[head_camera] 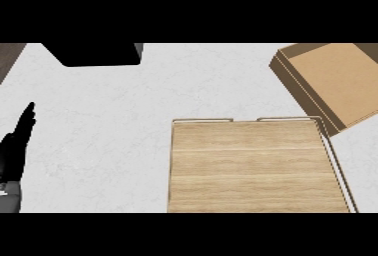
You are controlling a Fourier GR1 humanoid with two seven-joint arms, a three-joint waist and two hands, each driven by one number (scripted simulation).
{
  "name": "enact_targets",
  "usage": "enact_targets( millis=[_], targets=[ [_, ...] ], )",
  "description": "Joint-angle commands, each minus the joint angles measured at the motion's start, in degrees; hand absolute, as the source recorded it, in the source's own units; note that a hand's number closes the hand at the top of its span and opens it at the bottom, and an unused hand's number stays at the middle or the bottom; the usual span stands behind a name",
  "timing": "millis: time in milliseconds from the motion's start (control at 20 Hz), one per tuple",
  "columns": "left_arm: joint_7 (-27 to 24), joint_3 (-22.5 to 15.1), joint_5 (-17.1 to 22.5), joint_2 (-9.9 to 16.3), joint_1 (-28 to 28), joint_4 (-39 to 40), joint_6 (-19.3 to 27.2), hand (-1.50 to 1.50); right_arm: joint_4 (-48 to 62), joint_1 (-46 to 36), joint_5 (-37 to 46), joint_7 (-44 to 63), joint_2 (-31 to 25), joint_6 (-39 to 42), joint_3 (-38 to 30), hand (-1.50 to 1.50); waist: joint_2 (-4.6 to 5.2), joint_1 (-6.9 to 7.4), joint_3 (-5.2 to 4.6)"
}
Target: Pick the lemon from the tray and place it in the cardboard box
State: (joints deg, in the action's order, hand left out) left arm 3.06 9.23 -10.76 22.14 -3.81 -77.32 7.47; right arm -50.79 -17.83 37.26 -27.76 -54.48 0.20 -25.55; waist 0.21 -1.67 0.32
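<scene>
**Tray and box in view, no lemon showing**

From my head view I see the wooden tray (251, 167) sitting at the lower middle-right of the white worktop (111, 125). Its floor is pale planked wood with a thin raised rim along the far and right sides, and a gap in the middle of the far rim. The part of the tray I can see holds nothing; its near end runs out of the picture.

The cardboard box (332, 82) lies at the upper right, turned at an angle, its near corner just beside the tray's far right corner. I see a plain brown floor and low walls, and nothing lies in the part that shows; its right side is cut off by the edge.

I cannot find the lemon anywhere in this view, so I cannot tell where it is or how it looks.

My left hand (16, 145) rests at the left edge, fingers straight and together, pointing up, holding nothing. A dark block (100, 54) sits at the far left of the worktop.
</scene>
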Motion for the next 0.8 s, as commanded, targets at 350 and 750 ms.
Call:
enact_targets(
  millis=[350, 750],
  targets=[
    [0.1, -1.2, -1.4, -0.2, -3.1, 0.6, -1.5, 0.00, 20.5, -18.8, -3.5, -8.9, -4.3, 6.2, -1.5, 1.50, 0.34, 3.82, -0.21],
    [-1.1, -0.4, -1.9, -0.9, -4.8, 3.0, -1.0, 0.00, 25.6, -32.9, -2.2, 2.1, 1.2, 7.3, 1.5, 1.50, 0.35, 3.60, -0.27]
  ],
)
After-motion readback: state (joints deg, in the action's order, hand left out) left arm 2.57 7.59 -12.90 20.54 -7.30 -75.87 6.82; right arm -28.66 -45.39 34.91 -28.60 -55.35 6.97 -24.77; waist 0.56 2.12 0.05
